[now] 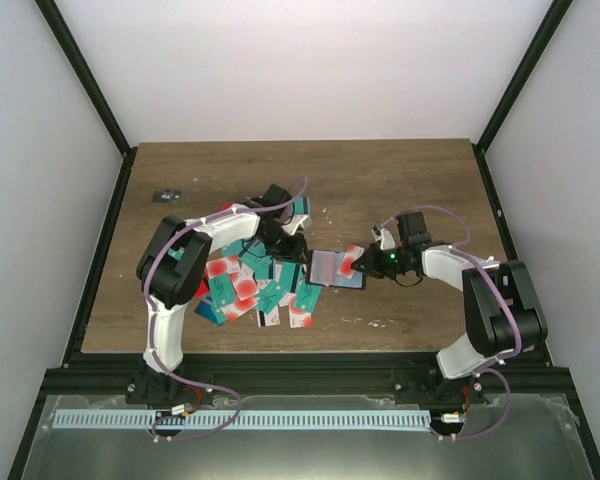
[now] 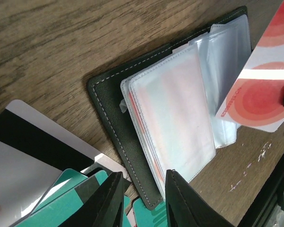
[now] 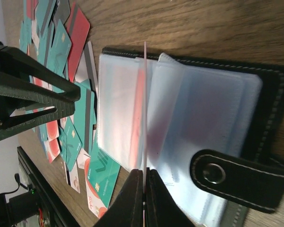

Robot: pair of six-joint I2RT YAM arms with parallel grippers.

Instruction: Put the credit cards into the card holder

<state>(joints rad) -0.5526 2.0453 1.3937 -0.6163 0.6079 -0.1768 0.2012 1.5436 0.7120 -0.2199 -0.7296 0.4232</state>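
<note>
The black card holder (image 1: 335, 268) lies open on the table, its clear sleeves (image 2: 175, 109) fanned upward. Its snap tab (image 3: 227, 172) shows in the right wrist view. My right gripper (image 3: 145, 172) is shut on a white credit card with a red circle (image 2: 258, 94). That card stands on edge over the sleeves and reads as a thin line (image 3: 145, 109). My left gripper (image 2: 144, 182) is only partly open, and its fingers straddle the near corner of the holder's black cover (image 2: 109, 113). More credit cards (image 1: 245, 290), teal, red and white, lie in a heap left of the holder.
A tiny dark grey object (image 1: 167, 195) sits at the table's far left. Black frame posts and white walls enclose the wooden table (image 1: 380, 180). Teal cards (image 2: 61, 208) lie tucked under the holder's corner by my left fingers.
</note>
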